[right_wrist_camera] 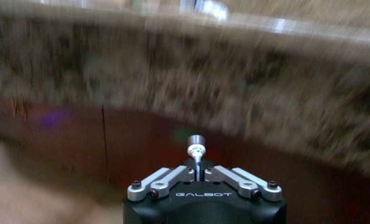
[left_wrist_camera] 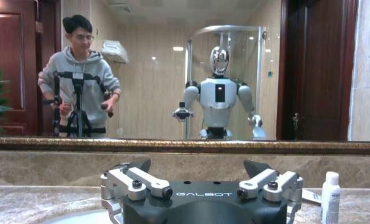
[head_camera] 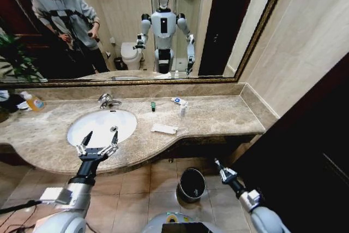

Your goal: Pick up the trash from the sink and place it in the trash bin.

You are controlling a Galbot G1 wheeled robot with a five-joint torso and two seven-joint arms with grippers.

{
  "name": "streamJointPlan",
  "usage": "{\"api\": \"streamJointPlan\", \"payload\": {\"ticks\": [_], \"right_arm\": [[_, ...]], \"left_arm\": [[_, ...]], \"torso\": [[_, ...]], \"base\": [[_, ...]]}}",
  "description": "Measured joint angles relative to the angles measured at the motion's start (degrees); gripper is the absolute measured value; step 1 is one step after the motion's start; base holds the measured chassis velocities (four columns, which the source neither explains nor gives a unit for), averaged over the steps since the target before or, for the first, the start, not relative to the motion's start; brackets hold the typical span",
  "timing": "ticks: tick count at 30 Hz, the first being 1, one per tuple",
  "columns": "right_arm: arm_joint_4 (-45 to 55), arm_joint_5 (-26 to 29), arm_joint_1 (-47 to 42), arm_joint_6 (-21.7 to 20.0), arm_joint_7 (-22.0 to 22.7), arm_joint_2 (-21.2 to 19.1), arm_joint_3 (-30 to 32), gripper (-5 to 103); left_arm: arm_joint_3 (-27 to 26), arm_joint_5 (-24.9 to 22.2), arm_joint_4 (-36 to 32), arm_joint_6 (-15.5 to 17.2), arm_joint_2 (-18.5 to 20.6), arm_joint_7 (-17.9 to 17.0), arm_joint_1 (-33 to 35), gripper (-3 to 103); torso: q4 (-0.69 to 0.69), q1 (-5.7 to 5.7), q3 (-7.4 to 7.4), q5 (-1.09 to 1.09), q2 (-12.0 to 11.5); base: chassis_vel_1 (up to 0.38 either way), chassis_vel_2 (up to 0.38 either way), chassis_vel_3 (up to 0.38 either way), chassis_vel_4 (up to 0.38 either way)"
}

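The left gripper [head_camera: 100, 141], fingers spread apart and empty, hovers low in the left of the head view over the near rim of the white oval sink [head_camera: 82, 126]. The trash lies on the beige marble countertop [head_camera: 218, 114] at centre: a flat white rectangular packet [head_camera: 164, 129], a small green-black piece [head_camera: 153, 106] and a tiny white bottle [head_camera: 182, 109]. The small round black trash bin [head_camera: 192, 184] stands on the floor below. The right gripper [head_camera: 217, 163], fingers together, hangs beside it. This looks like the carrying step; the next move calls for releasing the right gripper's load into the bin.

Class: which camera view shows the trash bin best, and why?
The head view: the trash bin stands whole on the floor tiles below the countertop, its round rim plain. The left wrist view faces the mirror above the counter; the right wrist view is blurred cabinet front.
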Motion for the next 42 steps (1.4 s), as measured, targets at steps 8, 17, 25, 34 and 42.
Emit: {"api": "streamJointPlan", "payload": {"ticks": [8, 17, 25, 34, 42], "right_arm": [[-14.66, -7.77, 8.57, -5.8, 0.53, 4.33, -7.45, 3], [-35.13, -15.6, 21.8, -4.58, -0.28, 12.75, -10.68, 3], [-51.26, -19.3, 31.76, -3.96, -0.37, 19.54, -8.35, 3], [-52.22, -19.12, 33.31, -6.74, -2.35, 19.81, -8.06, 1], [-51.03, -19.24, 32.63, -6.73, -2.21, 19.69, -7.78, 27]], "left_arm": [[0.0, 0.0, 0.0, 0.0, 0.0, 0.0, 0.0, 100], [0.0, 0.0, 0.0, 0.0, 0.0, 0.01, 0.0, 100], [0.0, 0.0, 0.0, 0.0, 0.0, 0.0, 0.0, 100], [0.0, 0.0, 0.0, 0.0, 0.0, 0.0, 0.0, 100], [0.0, 0.0, 0.0, 0.0, 0.0, 0.0, 0.0, 100]], "torso": [[0.0, 0.0, 0.0, -0.03, 0.0], [-0.01, 0.0, 0.01, 0.01, 0.0], [0.01, 0.0, 0.01, 0.0, 0.0], [-0.01, 0.0, 0.01, -0.01, 0.0], [-0.01, 0.0, 0.0, -0.01, 0.0]], "base": [[0.0, 0.0, 0.0, 0.0], [0.0, 0.0, 0.0, 0.0], [0.0, 0.0, 0.0, 0.0], [0.0, 0.0, 0.0, 0.0], [0.0, 0.0, 0.0, 0.0]]}}
